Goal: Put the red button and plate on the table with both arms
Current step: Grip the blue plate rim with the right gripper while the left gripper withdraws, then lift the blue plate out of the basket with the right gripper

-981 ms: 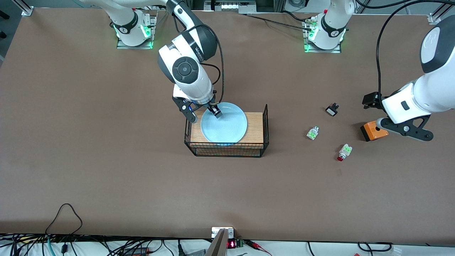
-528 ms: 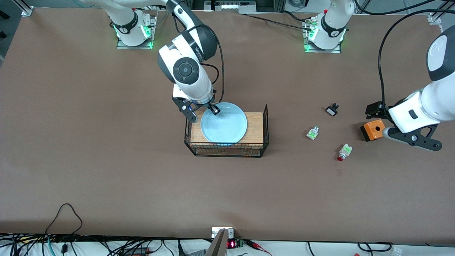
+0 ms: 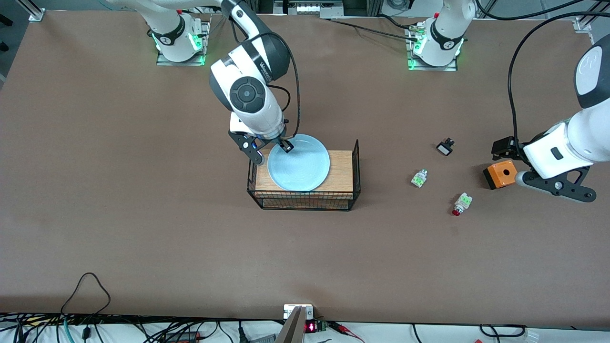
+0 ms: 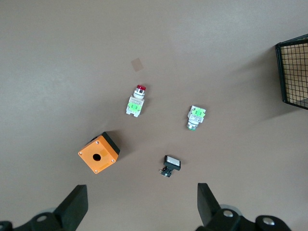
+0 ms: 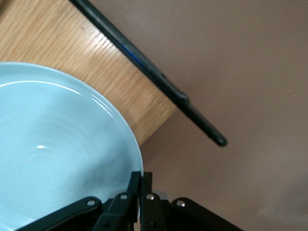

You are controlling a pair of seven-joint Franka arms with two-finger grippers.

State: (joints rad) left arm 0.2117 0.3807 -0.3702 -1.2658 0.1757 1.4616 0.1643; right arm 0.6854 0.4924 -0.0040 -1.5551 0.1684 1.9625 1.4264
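The pale blue plate (image 3: 299,163) lies on the wooden board in the wire-mesh basket (image 3: 305,200). My right gripper (image 3: 285,146) is shut on the plate's rim at the edge toward the robots' bases; the right wrist view shows the plate (image 5: 53,149) pinched between the fingers (image 5: 141,180). The red button (image 3: 460,203) lies on the table (image 3: 143,214), nearer the front camera than the orange box; it also shows in the left wrist view (image 4: 135,101). My left gripper (image 3: 555,183) is open and empty, up over the table beside the orange box, with its fingers (image 4: 73,204) wide apart.
An orange box with a round hole (image 3: 500,174), a white-green part with no red cap (image 3: 419,178) and a small black part (image 3: 445,146) lie toward the left arm's end. They also show in the left wrist view: box (image 4: 98,152), white-green part (image 4: 196,117), black part (image 4: 170,165).
The plate and my right gripper have shifted slightly toward the right arm's base. My left gripper has moved away from the orange box toward the table's end, uncovering it.
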